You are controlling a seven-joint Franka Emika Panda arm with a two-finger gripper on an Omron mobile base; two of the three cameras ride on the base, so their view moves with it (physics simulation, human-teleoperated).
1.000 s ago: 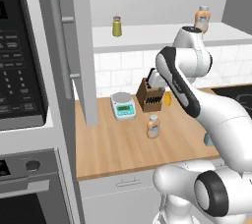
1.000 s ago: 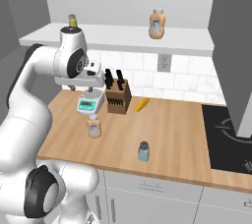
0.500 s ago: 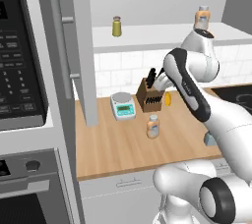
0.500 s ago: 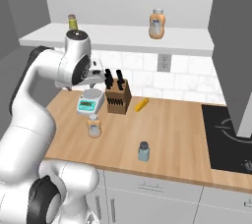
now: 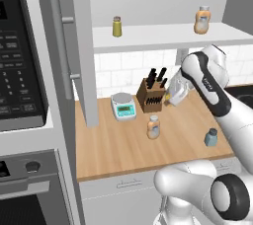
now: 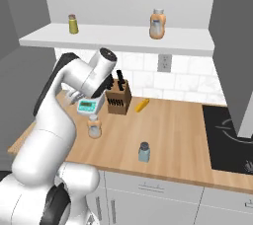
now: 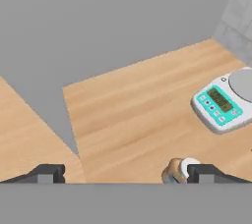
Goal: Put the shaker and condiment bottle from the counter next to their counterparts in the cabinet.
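Observation:
The peach-orange condiment bottle (image 5: 153,127) (image 6: 94,126) stands on the wooden counter (image 5: 113,145) in front of the knife block. Further right, near the front edge, stands the blue-grey shaker (image 5: 211,137) (image 6: 144,152). My gripper (image 7: 128,174) is open, its fingertips (image 7: 47,173) wide apart, and hangs above the counter near the bottle. In the hand view the bottle's cap (image 7: 178,170) shows just inside the right tip. On the cabinet shelf (image 5: 163,35) stand the olive-yellow shaker (image 5: 117,26) (image 6: 73,23) and the orange bottle (image 5: 201,20) (image 6: 156,23).
A knife block (image 5: 152,93) (image 6: 119,100) and a white-and-teal kitchen scale (image 5: 123,105) (image 7: 224,101) stand at the back of the counter. A yellow item (image 6: 142,104) lies beside the block. The open cabinet door (image 5: 74,46) stands at the left, the cooktop (image 6: 230,135) at the right.
The arm has folded forward and down, bringing the hand lower over the counter by the knife block and bottle. The bottles and shakers have stayed put.

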